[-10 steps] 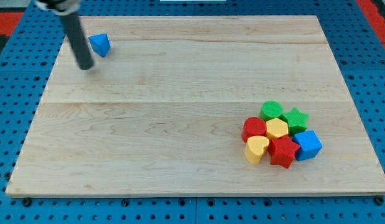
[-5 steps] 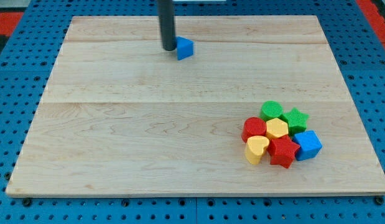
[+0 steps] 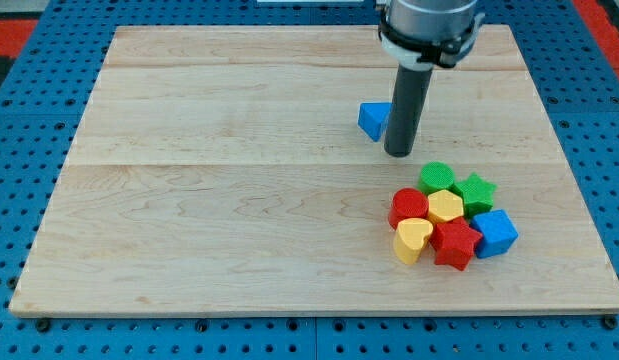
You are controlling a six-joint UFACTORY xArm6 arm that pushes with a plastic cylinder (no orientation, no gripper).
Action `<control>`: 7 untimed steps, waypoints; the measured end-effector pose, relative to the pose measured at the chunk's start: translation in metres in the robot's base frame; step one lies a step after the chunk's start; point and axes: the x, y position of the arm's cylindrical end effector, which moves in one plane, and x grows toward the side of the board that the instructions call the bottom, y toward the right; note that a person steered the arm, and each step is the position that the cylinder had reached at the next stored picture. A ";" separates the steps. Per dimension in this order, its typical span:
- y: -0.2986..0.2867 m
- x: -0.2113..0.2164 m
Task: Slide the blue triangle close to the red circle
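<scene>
The blue triangle lies on the wooden board right of centre, partly hidden behind my rod. My tip rests on the board just right of and below the triangle, touching or nearly touching it. The red circle sits at the left side of a cluster of blocks at the lower right, below my tip and a short gap away from the triangle.
The cluster around the red circle holds a green circle, a green star, a yellow hexagon, a yellow heart, a red star and a blue cube.
The blue triangle has slid from the upper left to right of centre, down toward the cluster. My rod moved right with it and now stands on the triangle's right side.
</scene>
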 end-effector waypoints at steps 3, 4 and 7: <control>-0.043 -0.055; -0.040 0.021; -0.015 -0.011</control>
